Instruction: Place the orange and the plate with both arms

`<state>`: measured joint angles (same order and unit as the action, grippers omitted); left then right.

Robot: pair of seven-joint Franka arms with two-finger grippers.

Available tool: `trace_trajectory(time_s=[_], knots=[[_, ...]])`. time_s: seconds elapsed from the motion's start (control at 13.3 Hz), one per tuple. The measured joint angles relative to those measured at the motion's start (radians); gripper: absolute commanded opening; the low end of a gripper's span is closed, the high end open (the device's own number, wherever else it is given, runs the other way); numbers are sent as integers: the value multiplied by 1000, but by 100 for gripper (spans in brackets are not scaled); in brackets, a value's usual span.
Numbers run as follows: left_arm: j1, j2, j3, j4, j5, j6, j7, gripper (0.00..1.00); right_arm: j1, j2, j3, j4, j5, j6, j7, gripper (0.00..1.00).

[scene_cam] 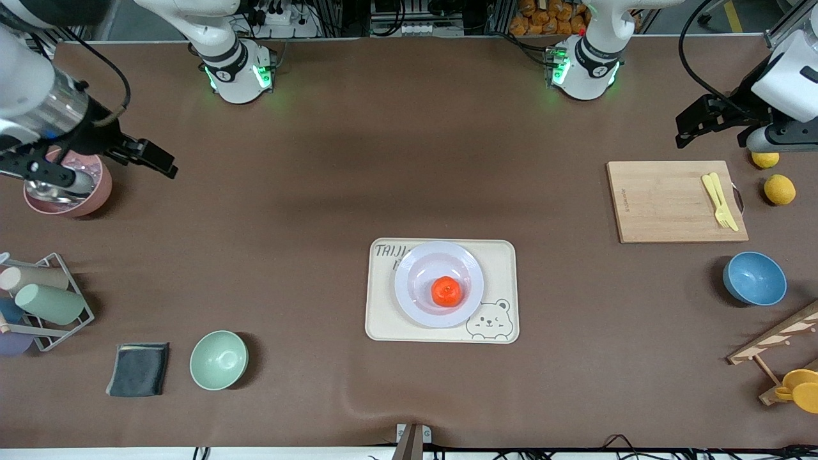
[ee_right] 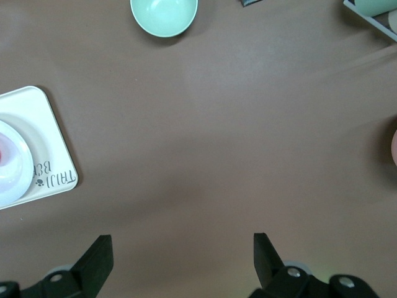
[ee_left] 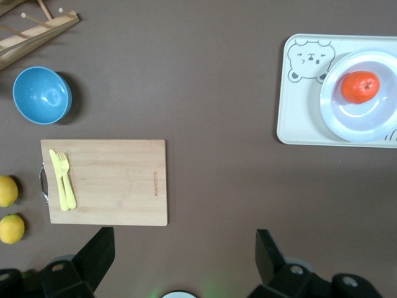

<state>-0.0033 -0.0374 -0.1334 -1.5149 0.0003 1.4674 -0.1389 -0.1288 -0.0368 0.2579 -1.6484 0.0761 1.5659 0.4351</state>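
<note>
The orange (scene_cam: 446,291) lies in the middle of the pale plate (scene_cam: 415,268), which rests on the cream bear-print tray (scene_cam: 383,319) at mid-table. The left wrist view shows the orange (ee_left: 360,86) on the plate (ee_left: 356,121). The right wrist view shows only an edge of the plate (ee_right: 12,167). My left gripper (scene_cam: 693,124) is open and empty, over the table beside the cutting board, well away from the plate; it is wide open in its wrist view (ee_left: 184,254). My right gripper (scene_cam: 153,160) is open and empty beside the pink bowl; it is also wide open in its wrist view (ee_right: 183,257).
A wooden cutting board (scene_cam: 671,201) with yellow cutlery (scene_cam: 719,199), two lemons (scene_cam: 779,189), a blue bowl (scene_cam: 754,278) and a wooden rack (scene_cam: 776,338) are at the left arm's end. A pink bowl (scene_cam: 70,185), cup rack (scene_cam: 45,300), dark cloth (scene_cam: 138,368) and green bowl (scene_cam: 218,360) are at the right arm's end.
</note>
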Motion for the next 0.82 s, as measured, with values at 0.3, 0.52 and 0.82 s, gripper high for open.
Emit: trace_trajectory(time_s=[0.3,0.52,0.82], knots=[[-12,0,12,0,-4,12,-28,100,10,100,10,41,10,15,11,100],[-83,0,87,1,-4,12,-31,100,60,133,15,61,13,42,66,100],[-84,-2,99,4,-4,12,-31,100,61,134,10,76,12,43,71,100]])
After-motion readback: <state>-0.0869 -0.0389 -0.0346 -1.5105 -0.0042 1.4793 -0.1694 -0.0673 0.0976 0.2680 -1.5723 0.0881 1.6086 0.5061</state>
